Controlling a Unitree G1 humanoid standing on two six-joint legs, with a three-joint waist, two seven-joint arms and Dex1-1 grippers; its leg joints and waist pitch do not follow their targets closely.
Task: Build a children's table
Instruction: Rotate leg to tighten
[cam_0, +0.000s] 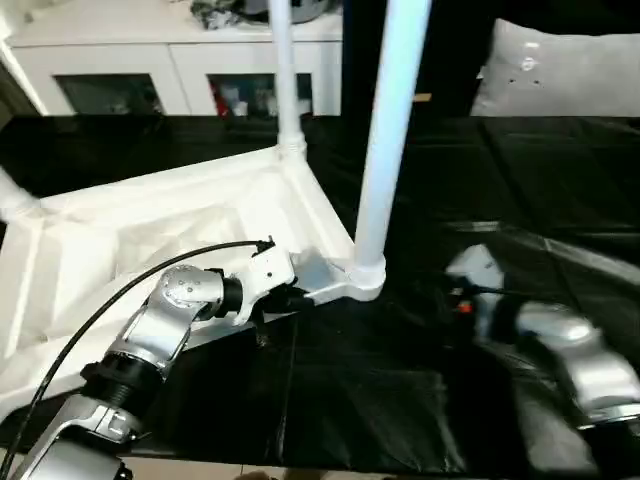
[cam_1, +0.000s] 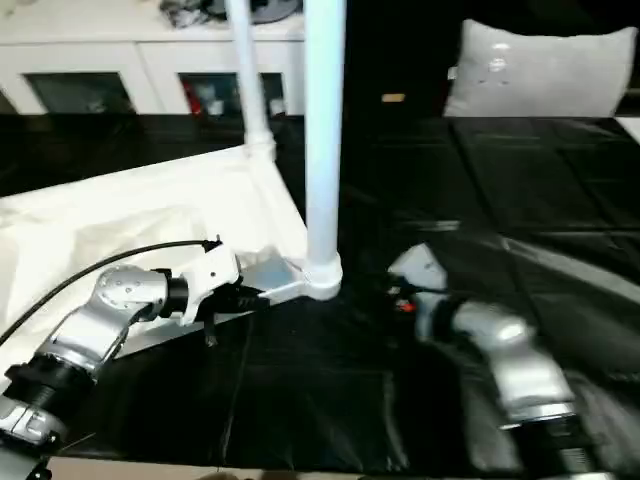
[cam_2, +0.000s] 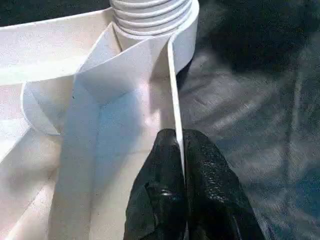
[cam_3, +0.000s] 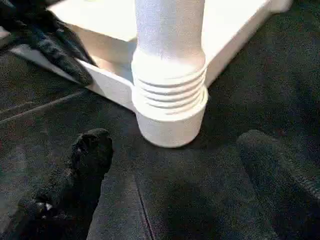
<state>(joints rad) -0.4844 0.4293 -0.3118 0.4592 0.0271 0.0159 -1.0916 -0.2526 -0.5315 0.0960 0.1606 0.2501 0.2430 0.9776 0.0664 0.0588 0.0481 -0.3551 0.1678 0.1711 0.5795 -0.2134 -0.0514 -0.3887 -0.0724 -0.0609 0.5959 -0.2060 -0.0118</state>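
The children's table lies upside down: a white ribbed tabletop (cam_0: 150, 230) on the black surface. A white leg (cam_0: 385, 150) stands upright in the near right corner socket (cam_3: 170, 115). A second leg (cam_0: 284, 70) rises at the far corner, and a third leg's base (cam_0: 12, 195) shows at the left. My left gripper (cam_2: 181, 150) is shut on the thin rim wall just beside the near socket. My right gripper (cam_3: 175, 145) is open above the black surface to the right of that socket, its fingers (cam_3: 92, 150) spread wide and apart from it.
The black-covered work surface (cam_0: 400, 400) runs to the right and toward me. White cabinets (cam_0: 150, 60) stand behind it, with a grey cushion (cam_0: 560, 70) at the back right. A black cable (cam_0: 100, 310) arcs over my left forearm.
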